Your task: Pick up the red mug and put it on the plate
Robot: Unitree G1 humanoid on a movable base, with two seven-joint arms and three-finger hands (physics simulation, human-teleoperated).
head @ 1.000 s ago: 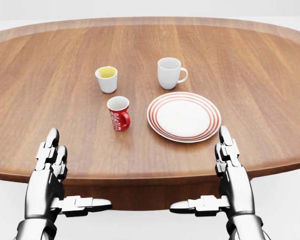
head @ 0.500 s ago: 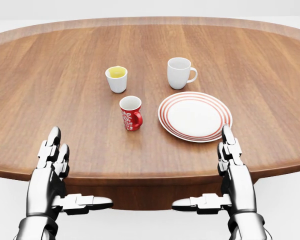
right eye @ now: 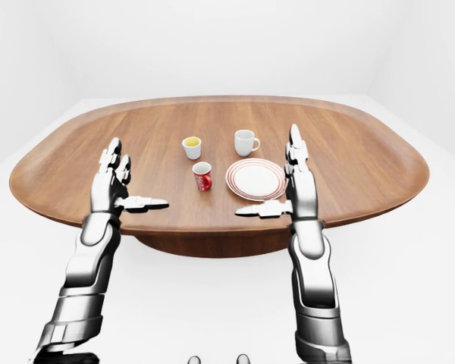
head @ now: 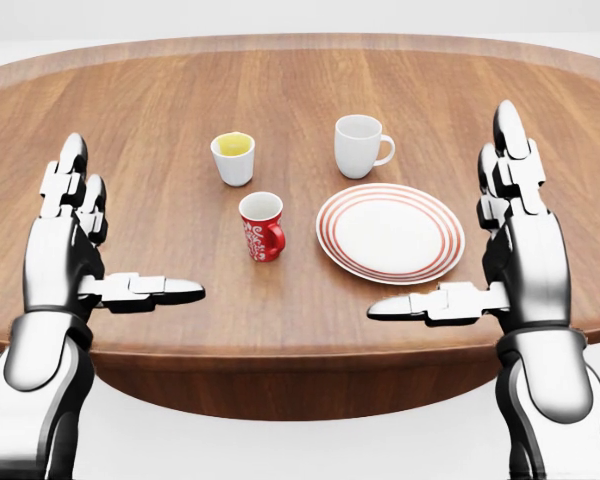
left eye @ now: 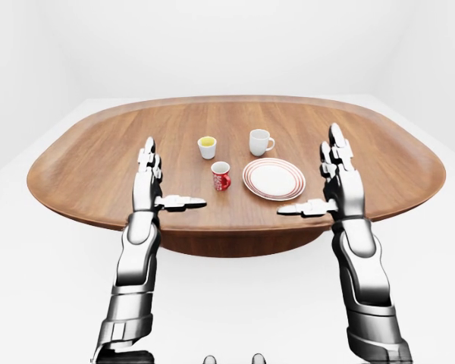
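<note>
Hands raised since half a second ago: both were low at the near table edge in the head view and are now lifted over the tabletop, while mug, plate and cups keep their places in the picture, so the base has stopped shifting. This is judged as the end of the approach and the start of the reach; no grasp has begun.

Left hand (head: 65, 235) is seen spread, fingers straight up, thumb stuck out sideways toward 3 o'clock; nothing is held or touched. Right hand (head: 515, 230) is likewise spread, thumb toward 9 o'clock, empty.

Red mug (head: 262, 226) stands upright on the table (head: 130, 90), just beside the striped plate (head: 390, 232), at the plate's 9 o'clock, apart from it. Yellow-filled cup (head: 233, 158) sits at the mug's 11 o'clock, white cup (head: 360, 146) at the plate's 12 o'clock. Plate is bare.
</note>
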